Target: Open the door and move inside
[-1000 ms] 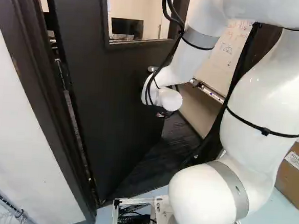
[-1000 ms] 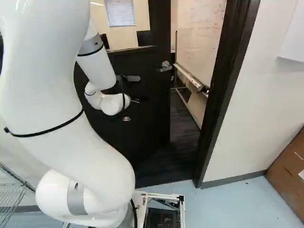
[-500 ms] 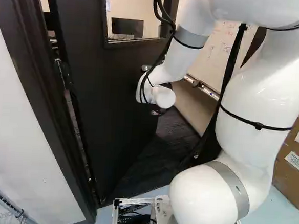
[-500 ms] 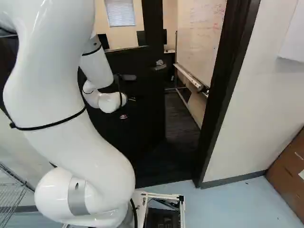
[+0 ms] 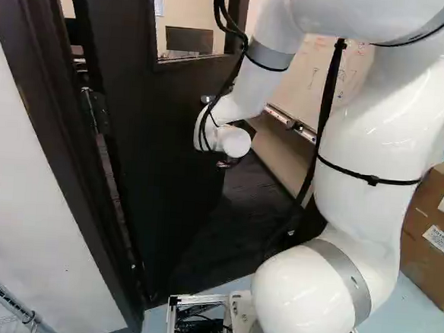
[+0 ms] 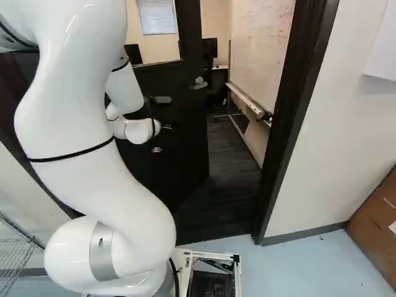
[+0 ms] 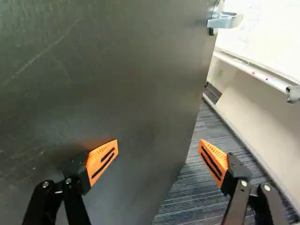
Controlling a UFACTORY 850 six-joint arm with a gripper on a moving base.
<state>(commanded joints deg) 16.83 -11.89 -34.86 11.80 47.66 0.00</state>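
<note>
And the door [image 6: 182, 148] stands ajar, swung into the far room, its handle [image 7: 226, 20] near the right edge! The pincer [image 6: 162, 138] is released, fingers spread wide before the door, and right of the gap there's the whiteboard [image 6: 263, 55], far side!

White arm [image 5: 376, 139] crooked forward, pincer [image 5: 226, 164] with fingers wide apart

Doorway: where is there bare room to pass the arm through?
In the right base view, between the door and the door frame at its right, over the carpet. Crowded: by the whiteboard beyond, and ahead of the gripper, where the door stands.
</note>
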